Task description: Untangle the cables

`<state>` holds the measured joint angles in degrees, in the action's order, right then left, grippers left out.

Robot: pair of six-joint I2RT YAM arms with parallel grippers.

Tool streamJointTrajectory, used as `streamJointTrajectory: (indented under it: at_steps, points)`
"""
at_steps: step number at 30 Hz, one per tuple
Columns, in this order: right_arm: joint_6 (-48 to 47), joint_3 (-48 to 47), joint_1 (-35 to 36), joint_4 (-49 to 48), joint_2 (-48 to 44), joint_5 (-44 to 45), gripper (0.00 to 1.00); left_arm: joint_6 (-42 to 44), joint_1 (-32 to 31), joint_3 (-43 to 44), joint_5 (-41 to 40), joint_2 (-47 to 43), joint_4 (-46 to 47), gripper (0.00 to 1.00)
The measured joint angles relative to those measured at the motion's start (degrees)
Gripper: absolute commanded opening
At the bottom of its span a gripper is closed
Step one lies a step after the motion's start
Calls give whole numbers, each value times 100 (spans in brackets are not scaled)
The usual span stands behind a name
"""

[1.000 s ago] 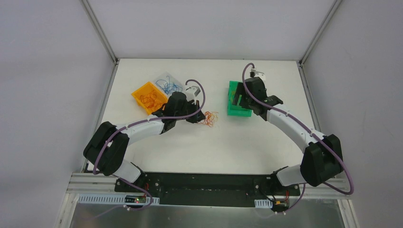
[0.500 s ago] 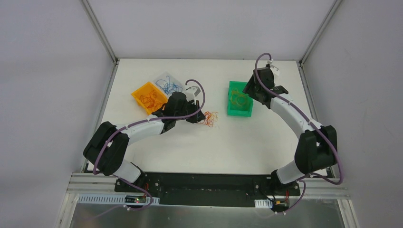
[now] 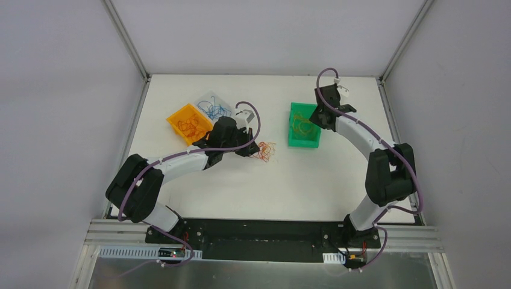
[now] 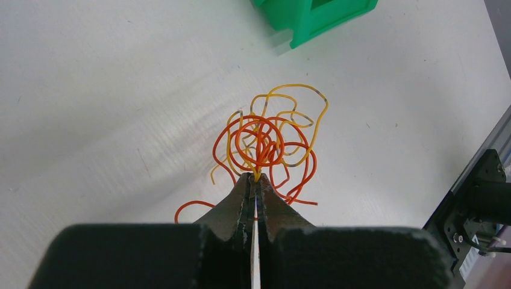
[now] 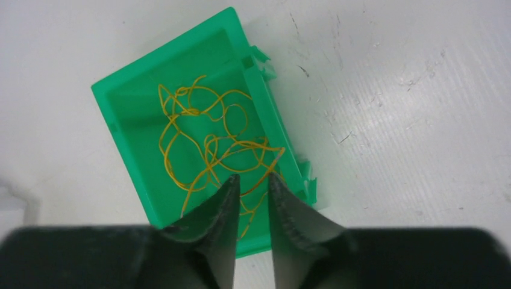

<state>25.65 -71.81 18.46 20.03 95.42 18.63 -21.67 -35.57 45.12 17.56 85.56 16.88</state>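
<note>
A tangle of orange-red and yellow cables (image 4: 265, 135) lies on the white table, small in the top view (image 3: 266, 150). My left gripper (image 4: 256, 178) is shut on the near edge of that tangle, with strands pinched at its tips (image 3: 252, 147). Loose yellow cables (image 5: 208, 141) lie inside a green bin (image 5: 135, 114). My right gripper (image 5: 253, 178) hovers above the bin's right side. Its jaws stand a narrow gap apart with nothing between them. From above, the right gripper (image 3: 317, 118) sits at the right side of the green bin (image 3: 304, 145).
At the back left stand an orange bin (image 3: 180, 114) holding orange-red cables and a clear bin (image 3: 212, 97) holding blue cables. The green bin's corner (image 4: 313, 18) shows at the top of the left wrist view. Metal frame rails run along the table's sides.
My right arm has pulled back from over the green bin toward the far right, and its jaws have narrowed. The left arm and its tangle have not moved.
</note>
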Motion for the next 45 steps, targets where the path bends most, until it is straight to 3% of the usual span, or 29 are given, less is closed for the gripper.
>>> streamJointTrajectory:
  at_steps: [1,2,12,24,26,29,31,35,41,45]
  points:
    - [-9,-4,0,-2,31,0,3,0,0,0,0,0,-7,0]
    - [17,-13,0,0,63,-4,0,0,0,0,0,0,-9,0]
    - [48,-315,160,-66,579,-286,0,4,0,0,0,0,-13,0]
    - [2,-1126,184,44,2111,-273,1,20,0,0,-9,0,-15,0]
    - [0,-1121,173,61,2118,-271,7,22,0,0,-11,0,-17,0]
    - [-48,-1121,170,109,2015,-260,31,22,0,0,-9,0,-17,0]
    - [-83,-1121,173,184,1917,-249,40,24,-2,0,-11,0,-20,0]
    - [-210,-1121,173,334,1517,-238,48,85,-44,0,-85,0,-33,0]
    - [-339,-1178,173,468,870,-219,76,179,-157,0,-181,0,-146,0]
    - [-439,-1172,173,551,533,-269,79,181,-157,0,-179,0,-179,0]
